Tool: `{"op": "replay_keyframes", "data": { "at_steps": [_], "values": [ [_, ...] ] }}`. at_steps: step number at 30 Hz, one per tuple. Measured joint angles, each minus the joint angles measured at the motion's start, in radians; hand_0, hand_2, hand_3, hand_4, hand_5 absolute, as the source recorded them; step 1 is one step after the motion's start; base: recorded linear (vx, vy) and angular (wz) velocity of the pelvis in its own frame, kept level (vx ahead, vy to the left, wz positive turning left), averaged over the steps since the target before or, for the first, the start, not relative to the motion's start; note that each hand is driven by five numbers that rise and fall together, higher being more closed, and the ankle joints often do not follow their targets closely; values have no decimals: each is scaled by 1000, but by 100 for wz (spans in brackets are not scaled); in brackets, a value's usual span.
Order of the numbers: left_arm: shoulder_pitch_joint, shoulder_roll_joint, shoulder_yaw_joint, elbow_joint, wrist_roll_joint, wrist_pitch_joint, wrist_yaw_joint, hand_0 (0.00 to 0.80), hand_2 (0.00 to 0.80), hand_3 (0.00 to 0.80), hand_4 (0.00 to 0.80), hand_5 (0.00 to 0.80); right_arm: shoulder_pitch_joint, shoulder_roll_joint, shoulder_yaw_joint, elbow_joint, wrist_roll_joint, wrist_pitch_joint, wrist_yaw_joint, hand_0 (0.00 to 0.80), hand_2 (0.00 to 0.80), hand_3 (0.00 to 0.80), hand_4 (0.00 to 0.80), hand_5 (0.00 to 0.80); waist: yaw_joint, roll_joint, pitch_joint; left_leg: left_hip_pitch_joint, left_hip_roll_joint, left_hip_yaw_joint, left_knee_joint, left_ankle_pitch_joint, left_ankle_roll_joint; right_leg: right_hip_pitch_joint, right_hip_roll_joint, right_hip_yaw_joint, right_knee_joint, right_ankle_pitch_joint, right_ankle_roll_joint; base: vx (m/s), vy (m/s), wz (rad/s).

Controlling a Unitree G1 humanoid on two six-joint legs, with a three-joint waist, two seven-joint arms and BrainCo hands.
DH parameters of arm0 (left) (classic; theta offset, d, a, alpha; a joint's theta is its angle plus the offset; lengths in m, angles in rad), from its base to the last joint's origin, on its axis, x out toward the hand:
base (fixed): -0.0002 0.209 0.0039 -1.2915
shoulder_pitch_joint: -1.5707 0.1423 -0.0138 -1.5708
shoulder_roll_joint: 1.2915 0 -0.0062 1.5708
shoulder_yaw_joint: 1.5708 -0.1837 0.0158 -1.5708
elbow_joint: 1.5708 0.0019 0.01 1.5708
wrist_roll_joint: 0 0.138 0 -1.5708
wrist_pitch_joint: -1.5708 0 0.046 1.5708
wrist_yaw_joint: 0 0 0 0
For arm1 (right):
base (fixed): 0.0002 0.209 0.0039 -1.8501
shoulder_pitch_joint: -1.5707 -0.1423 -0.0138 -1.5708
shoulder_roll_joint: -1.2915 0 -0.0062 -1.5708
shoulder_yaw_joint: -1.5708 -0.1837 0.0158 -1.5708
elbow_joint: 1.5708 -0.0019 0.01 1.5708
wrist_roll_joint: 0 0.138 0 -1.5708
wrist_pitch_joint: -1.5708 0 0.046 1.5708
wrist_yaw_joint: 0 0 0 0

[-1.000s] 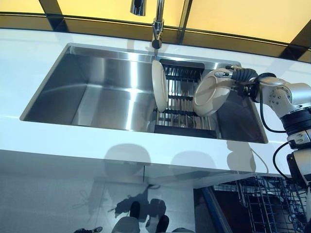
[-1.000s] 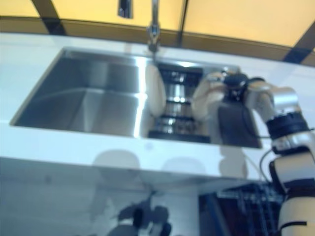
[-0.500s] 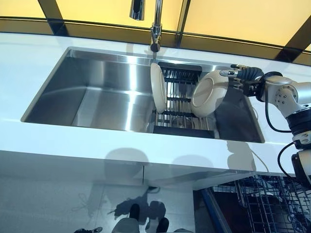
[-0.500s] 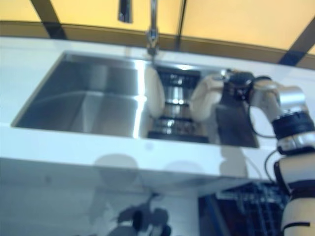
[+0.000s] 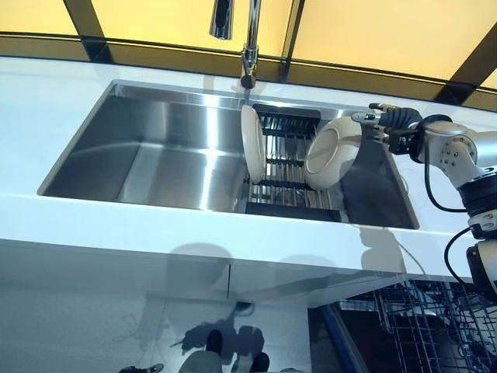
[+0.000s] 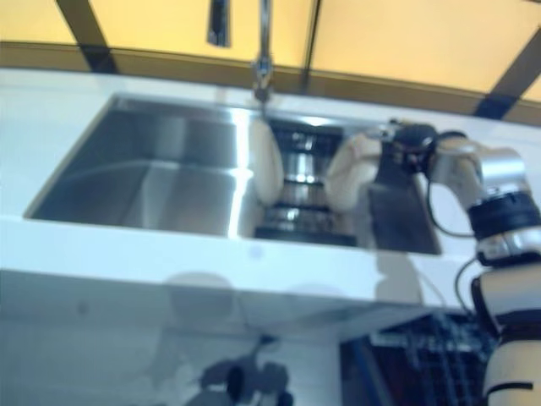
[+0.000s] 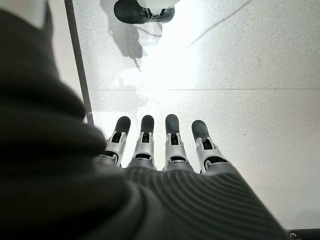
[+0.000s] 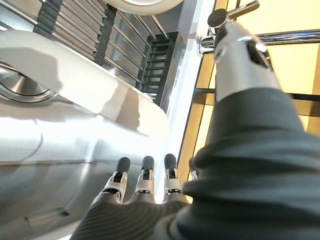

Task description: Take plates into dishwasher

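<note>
Two white plates stand on edge in a dark rack (image 5: 289, 167) inside the steel sink (image 5: 155, 148). One plate (image 5: 251, 144) is upright at the rack's left end. The other plate (image 5: 332, 154) leans at the right end, its underside turned toward me. My right hand (image 5: 392, 119) reaches over the counter to this plate's upper rim. In the right wrist view its fingers (image 8: 145, 180) are straight and its thumb is held apart, with the plate's rim (image 8: 75, 100) just past them. My left hand (image 7: 165, 145) hangs over the floor with straight fingers, holding nothing.
A faucet (image 5: 250, 47) rises behind the sink, above the rack. White counter (image 5: 233, 233) surrounds the sink. The wire basket of the open dishwasher (image 5: 423, 326) shows at the lower right, below the counter's edge.
The whole picture has shifted a little, so the camera moved. My right hand has stayed at the leaning plate's upper rim, and the plate still leans in the rack.
</note>
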Motion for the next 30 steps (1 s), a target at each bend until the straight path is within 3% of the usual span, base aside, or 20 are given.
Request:
{"op": "replay_keyframes", "data": {
  "at_steps": [30],
  "values": [
    [9,0,-8,0,-2,-12,1,0,0,0,0,0,78,1,0,3,7,31,65,0,0,0,0,0,2,-1,-14,-13,0,-2,0,0,0,-13,0,-1,0,0,0,0,0,0]
  ]
}}
